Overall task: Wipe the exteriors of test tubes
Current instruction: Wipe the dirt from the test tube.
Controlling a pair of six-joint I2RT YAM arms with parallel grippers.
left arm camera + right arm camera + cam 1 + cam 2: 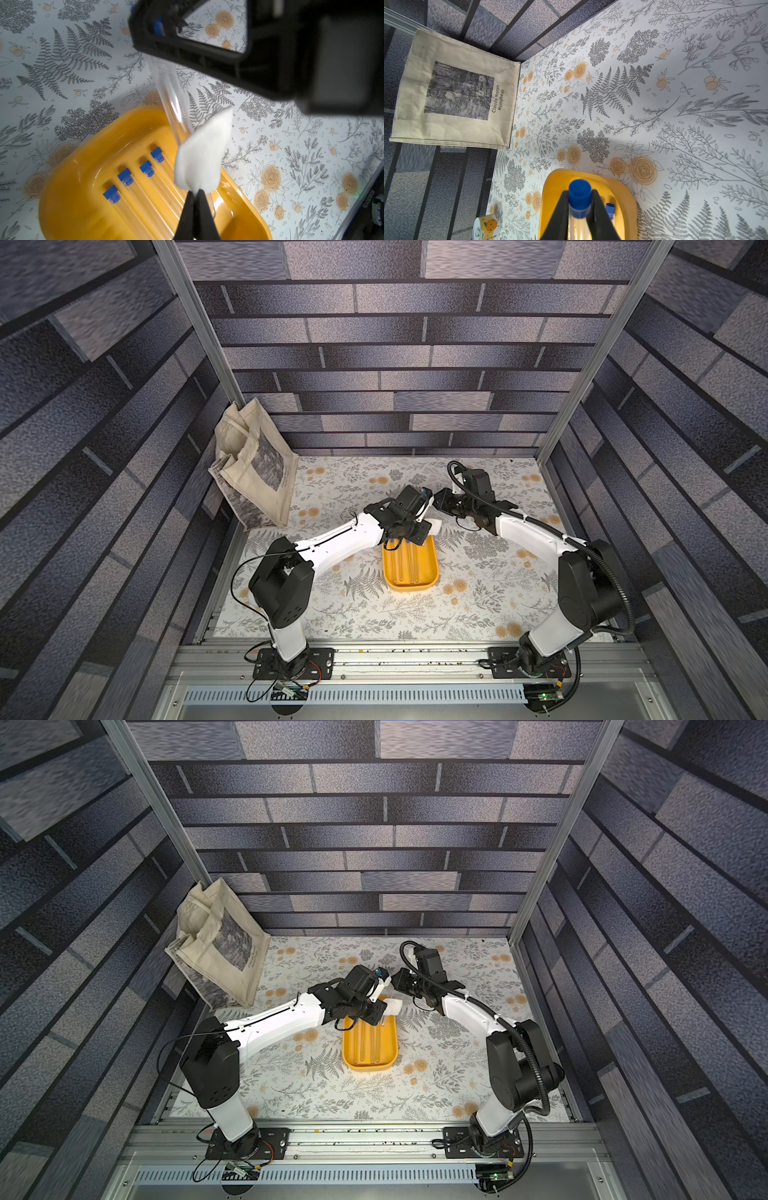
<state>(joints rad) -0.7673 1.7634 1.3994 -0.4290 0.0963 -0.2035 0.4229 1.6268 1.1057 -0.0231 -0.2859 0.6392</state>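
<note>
Left pincer (195, 192) clenches soft white cloth (203, 153) against a slim clear test tube (174, 104). Right pincer (580, 193) grasps its blue-capped end, glossy yellow tray (435, 570) at their six o'clock.

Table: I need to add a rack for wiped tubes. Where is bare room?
Free: the strip between yellow tray and front rail; the patch between tray and right arm. Crowded: over the tray's far end, where the held test tube and cloth meet; the tote bag fills the far-left corner.
</note>
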